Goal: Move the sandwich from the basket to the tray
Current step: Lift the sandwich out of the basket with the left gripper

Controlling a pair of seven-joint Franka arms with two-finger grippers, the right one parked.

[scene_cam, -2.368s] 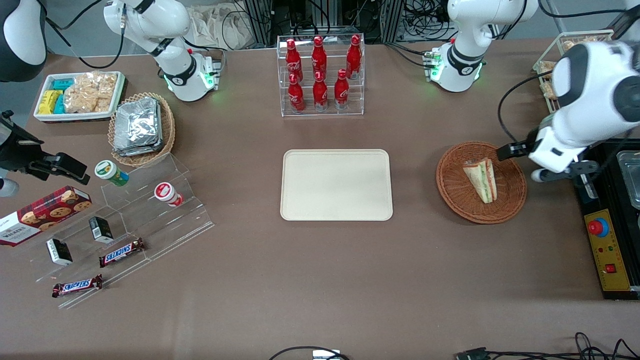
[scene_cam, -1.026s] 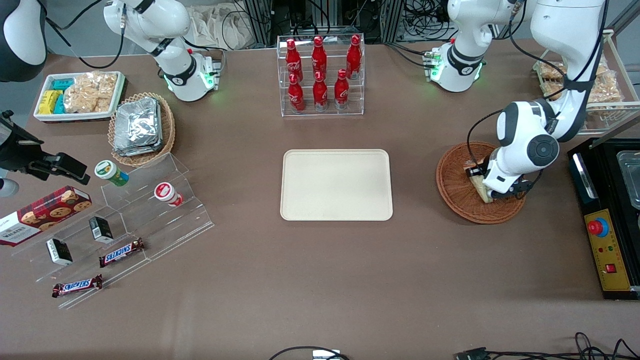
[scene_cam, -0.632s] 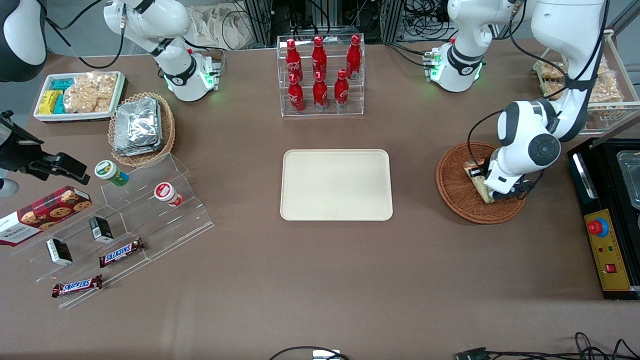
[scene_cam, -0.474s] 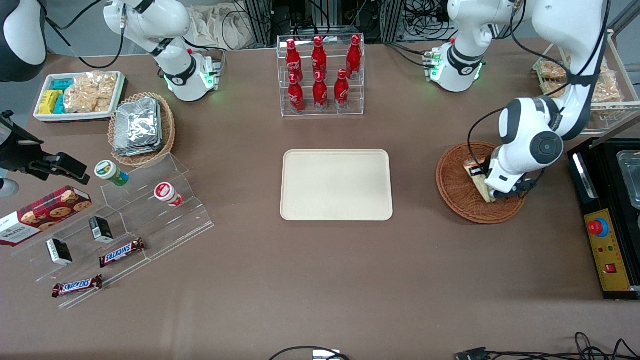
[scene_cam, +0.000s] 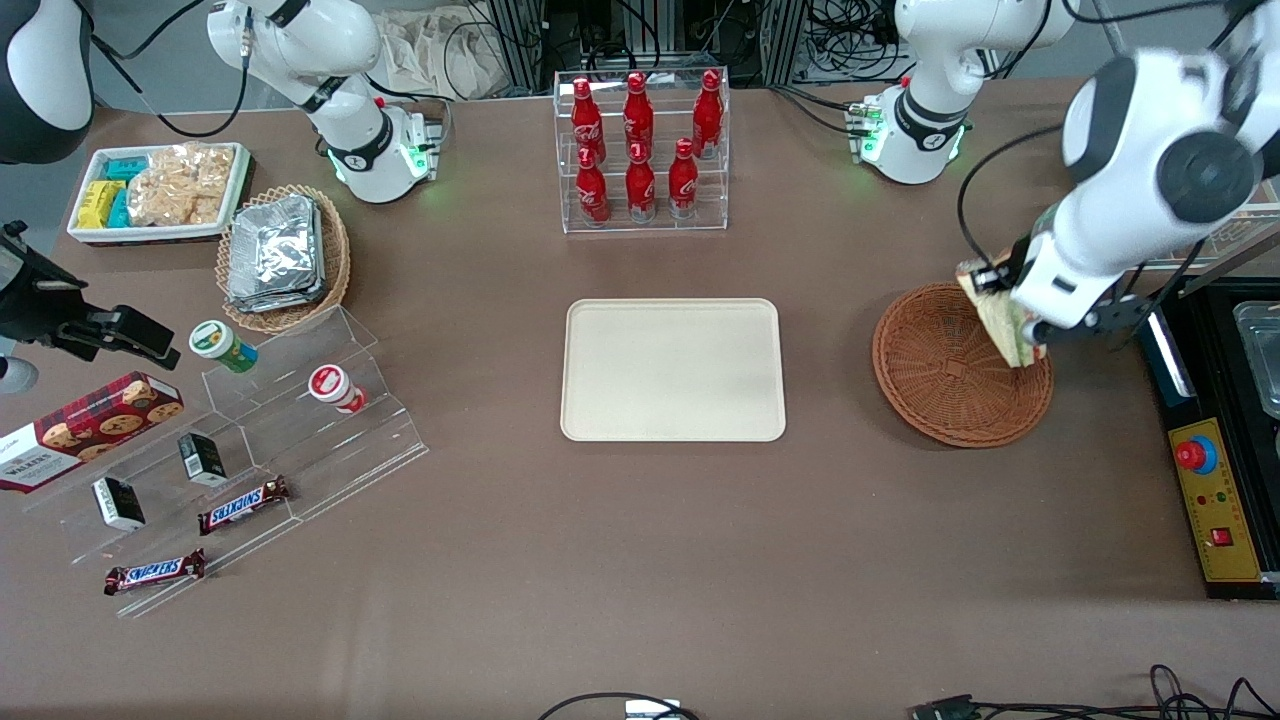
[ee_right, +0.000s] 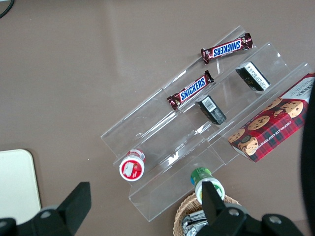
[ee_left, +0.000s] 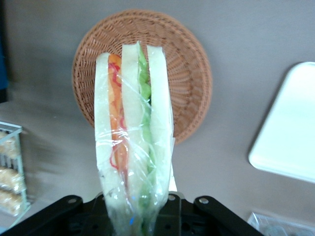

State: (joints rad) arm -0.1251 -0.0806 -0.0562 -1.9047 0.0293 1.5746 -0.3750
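- Tabletop (scene_cam: 640,560): brown surface carrying the tray, the basket and display stock toward the parked arm's end.
- Tray (scene_cam: 672,370): cream rectangle at the table's middle, nothing on it; it lies well apart from the basket, toward the parked arm's end. The coming carry probably runs sideways that way, at about the same distance from the front camera.
- Basket (scene_cam: 940,380): round brown wicker at the working arm's end, with nothing left inside; the wrist view shows its bare weave (ee_left: 187,64) below the load.
- Sandwich (scene_cam: 1000,312): wrapped wedge, lifted clear of the basket and hanging above its rim. In the wrist view the sandwich (ee_left: 133,132) runs straight out from the gripper, long axis in line with the fingers, filling edge toward the camera.
- Gripper (scene_cam: 1022,322): closed on the sandwich's narrow end; the grasp looks firm, though the film wrap may slip.
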